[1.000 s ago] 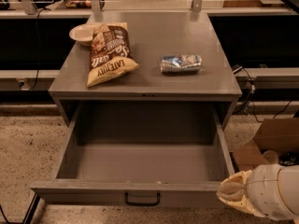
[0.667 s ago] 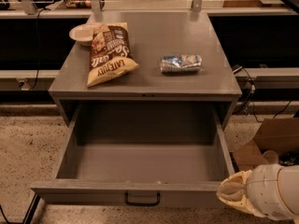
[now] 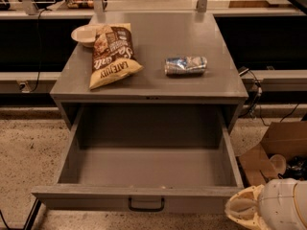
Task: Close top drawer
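Observation:
The top drawer (image 3: 148, 169) of the grey metal cabinet is pulled far out and is empty inside. Its flat front faces me at the bottom of the camera view, with a small dark pull handle (image 3: 146, 205) at centre. My gripper (image 3: 242, 209), cream and white, is at the bottom right, just beyond the right end of the drawer front and level with it. I cannot tell whether it touches the front. No lower drawers are in view.
On the cabinet top (image 3: 158, 87) lie a chip bag (image 3: 112, 55), a small white bowl (image 3: 84, 34) behind it and a crumpled silver-blue can (image 3: 186, 65). An open cardboard box (image 3: 278, 150) sits on the speckled floor at the right. Cables hang at the right.
My gripper has moved slightly in the bottom right corner. The drawer has not moved.

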Robot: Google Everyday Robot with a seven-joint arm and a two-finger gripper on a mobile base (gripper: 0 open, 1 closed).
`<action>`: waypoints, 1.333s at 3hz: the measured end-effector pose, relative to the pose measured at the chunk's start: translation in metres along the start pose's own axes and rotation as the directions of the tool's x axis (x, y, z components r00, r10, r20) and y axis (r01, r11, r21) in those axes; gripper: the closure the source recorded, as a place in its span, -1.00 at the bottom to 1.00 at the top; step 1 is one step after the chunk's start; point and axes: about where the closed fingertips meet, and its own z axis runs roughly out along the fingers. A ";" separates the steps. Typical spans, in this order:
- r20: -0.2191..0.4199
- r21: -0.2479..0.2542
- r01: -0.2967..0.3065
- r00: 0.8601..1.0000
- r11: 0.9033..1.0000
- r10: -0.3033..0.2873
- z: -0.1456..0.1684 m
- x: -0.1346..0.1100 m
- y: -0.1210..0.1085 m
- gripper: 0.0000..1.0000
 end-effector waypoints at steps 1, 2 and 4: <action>-0.047 -0.037 -0.002 0.999 0.999 0.000 0.026 0.021 0.018 1.00; -0.066 0.027 0.027 0.998 0.999 -0.025 0.054 0.035 0.023 1.00; -0.042 0.054 0.043 0.998 0.998 -0.041 0.057 0.031 0.023 1.00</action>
